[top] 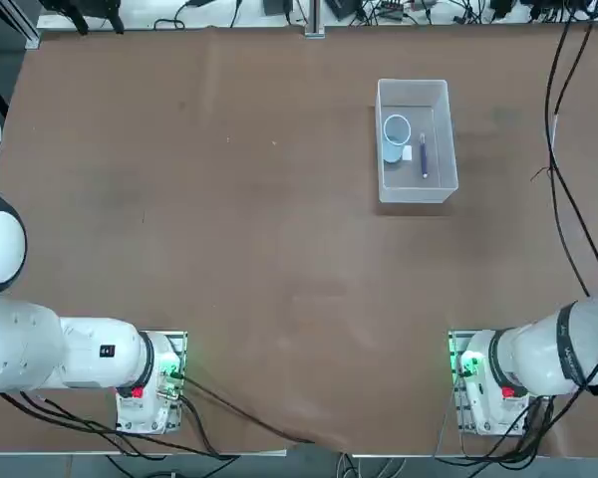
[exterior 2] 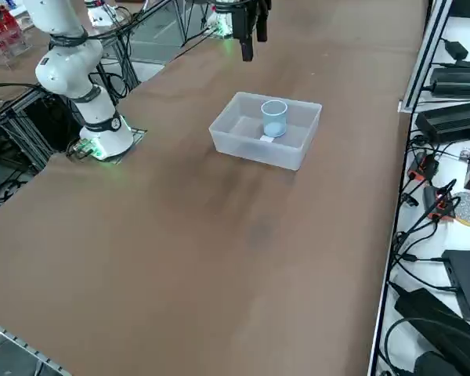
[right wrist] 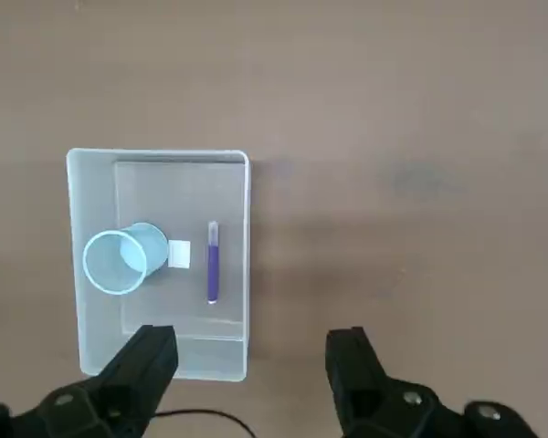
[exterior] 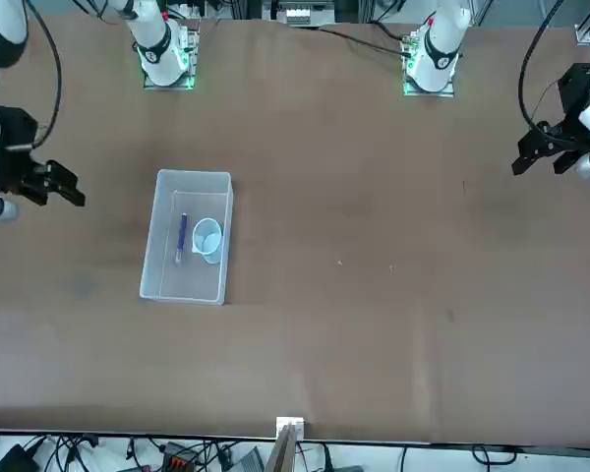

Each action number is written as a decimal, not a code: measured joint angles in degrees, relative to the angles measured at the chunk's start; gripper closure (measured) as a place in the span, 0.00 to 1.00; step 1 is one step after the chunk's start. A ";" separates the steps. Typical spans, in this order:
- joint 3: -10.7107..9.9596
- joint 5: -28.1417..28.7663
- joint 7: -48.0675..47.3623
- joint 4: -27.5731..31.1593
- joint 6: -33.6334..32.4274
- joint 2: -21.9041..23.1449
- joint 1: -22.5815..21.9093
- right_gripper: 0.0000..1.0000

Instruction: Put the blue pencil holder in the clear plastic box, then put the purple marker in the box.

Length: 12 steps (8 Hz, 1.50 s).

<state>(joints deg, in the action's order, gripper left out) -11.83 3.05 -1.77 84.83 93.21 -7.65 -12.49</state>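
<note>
Top view: a clear plastic box [top: 441, 191] is sitting on the far right part of the brown table [top: 229, 249], its long sides running from near to far.
Blue pencil holder: the light-blue cup [top: 394, 149] is standing upright inside the box, close to its left wall, with its round mouth facing up.
Purple marker: the slim stick [top: 424, 159] is lying flat on the box floor to the right of the cup, apart from it. Its pale end is pointing to the far side.
White label: a small square [right wrist: 179, 254] is showing on the box floor between cup and marker, right beside the cup.
Right claw: the black right gripper [exterior: 63, 187] is hovering above the table, to the right of the box. Its two fingers are standing wide apart and holding nothing.
Claw and cup: the cup is resting below and to the left of the claw, well apart from both fingers.
Claw and marker: the marker is also lying below and to the left, nearer the claw's side than the cup is, and neither finger is touching it.
</note>
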 joint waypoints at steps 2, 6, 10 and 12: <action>0.66 -0.01 -0.06 0.05 -2.20 2.88 0.80 0.00; 10.65 -0.63 -0.08 4.39 -4.37 8.31 11.89 0.00; 13.55 -2.85 -0.35 8.49 -4.34 11.60 13.78 0.00; 13.79 -2.90 -0.39 8.49 -4.18 11.63 13.89 0.00</action>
<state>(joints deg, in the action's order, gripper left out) 1.96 0.15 -2.16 93.31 89.03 3.98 1.39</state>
